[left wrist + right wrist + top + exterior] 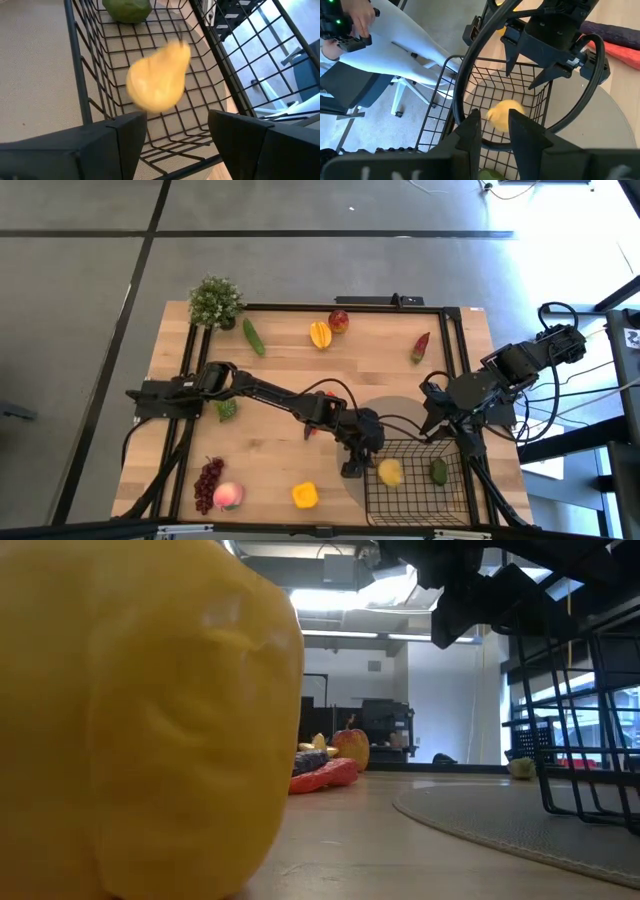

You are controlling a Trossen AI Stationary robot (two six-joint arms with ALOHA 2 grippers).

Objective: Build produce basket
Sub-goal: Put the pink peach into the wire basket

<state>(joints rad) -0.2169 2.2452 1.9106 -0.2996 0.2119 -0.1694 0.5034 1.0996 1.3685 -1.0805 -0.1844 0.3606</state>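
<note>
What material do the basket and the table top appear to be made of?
The basket looks like thin metal wire with a black, slightly glossy coat: an open grid of rods shows in the left wrist view, and the floor is visible through it. The table top looks like pale wood with a matt finish, in long parallel strips; it may be laminate.

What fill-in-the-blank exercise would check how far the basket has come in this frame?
The left tool at the basket has its fingers ___.
The basket contains ___ pieces: a yellow fruit and a green fruit.
The yellow pepper lies ___ the basket.
Missing words: open; two; outside.
</note>
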